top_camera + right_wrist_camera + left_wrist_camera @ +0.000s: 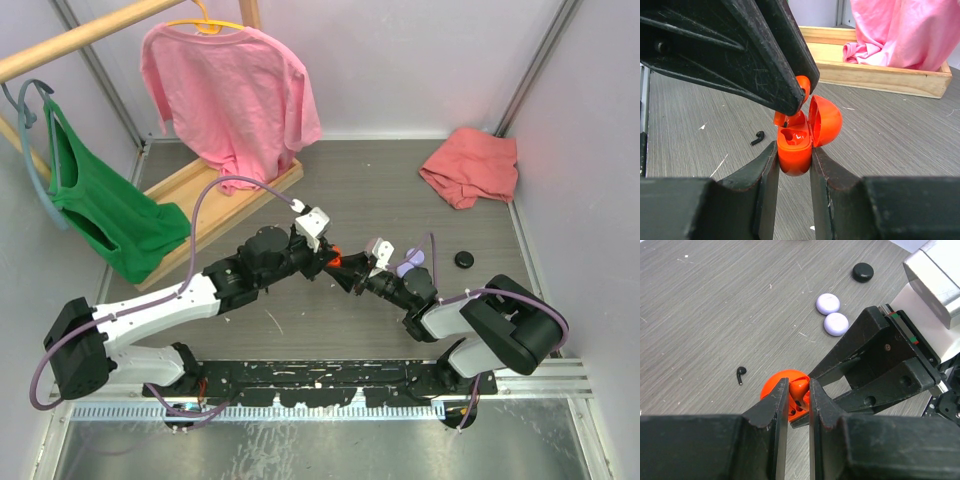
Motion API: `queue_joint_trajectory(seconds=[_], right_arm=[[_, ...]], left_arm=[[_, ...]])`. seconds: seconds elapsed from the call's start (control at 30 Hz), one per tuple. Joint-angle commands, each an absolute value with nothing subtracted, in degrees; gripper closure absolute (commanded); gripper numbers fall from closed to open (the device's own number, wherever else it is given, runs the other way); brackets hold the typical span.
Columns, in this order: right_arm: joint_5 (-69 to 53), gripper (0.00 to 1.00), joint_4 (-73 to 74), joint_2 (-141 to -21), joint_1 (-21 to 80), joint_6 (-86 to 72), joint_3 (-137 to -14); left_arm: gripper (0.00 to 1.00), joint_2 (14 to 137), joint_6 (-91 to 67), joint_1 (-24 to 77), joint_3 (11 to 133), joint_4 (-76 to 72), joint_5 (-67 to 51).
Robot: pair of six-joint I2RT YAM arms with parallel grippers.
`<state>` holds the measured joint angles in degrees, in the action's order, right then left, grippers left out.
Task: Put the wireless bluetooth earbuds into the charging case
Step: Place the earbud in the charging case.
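Looking down from the top view, finds the left gripper (322,256) and the right gripper (354,272) tip to tip at frame centre over the grey table (400,200), with only a bright dab of the orange-red charging case (337,262) between them. Cannot tell jaws or earbud apart at that size. Takes in what neither wrist view shows whole: a pink T-shirt (225,90) on a hanger at upper left, a green garment (100,210) at the left edge, a salmon cloth (470,165) at upper right, and a wooden rack base (235,200) beneath the shirt.

Moving to the left wrist view, shows the left gripper's jaws nearly closed at bottom centre, pinching the orange-red earbud (800,386) right over the case. Fills the right half of the frame with the right gripper's black fingers, reaching in beside the case. Picks out a black earbud (741,374) lying loose on the table left of the case, two lilac cases (836,324) side by side at upper centre, and a black case (863,272) beyond them.

Turning to the right wrist view, shows the right gripper clamped on the case's lower half at bottom centre, with the lid hinged open to the right and the moulded sockets exposed. Places the left gripper's fingers across the upper left, covering most of the held earbud just above the open case. Gives no sight of the lilac and black cases.
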<state>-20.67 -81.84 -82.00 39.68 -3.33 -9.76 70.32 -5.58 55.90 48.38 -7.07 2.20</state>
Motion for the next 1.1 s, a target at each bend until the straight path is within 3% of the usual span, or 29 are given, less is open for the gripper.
queue_joint_trajectory(seconds=[0.0, 0.63, 1.07], right_arm=[[-20.74, 0.99, -86.92, -80.51, 39.78, -3.25, -10.67], [-20.5, 0.99, -87.14, -80.33, 39.77, -3.24, -10.43], [-20.39, 0.99, -87.4, -80.33, 39.8, -3.42, -10.37]], left_arm=[[0.99, 70.31, -3.72, 56.32, 48.28, -11.16, 4.55], [0.98, 71.57, -3.01, 57.04, 47.99, -10.7, 5.11], [0.81, 70.84, -2.11, 57.35, 48.66, -7.81, 4.8]])
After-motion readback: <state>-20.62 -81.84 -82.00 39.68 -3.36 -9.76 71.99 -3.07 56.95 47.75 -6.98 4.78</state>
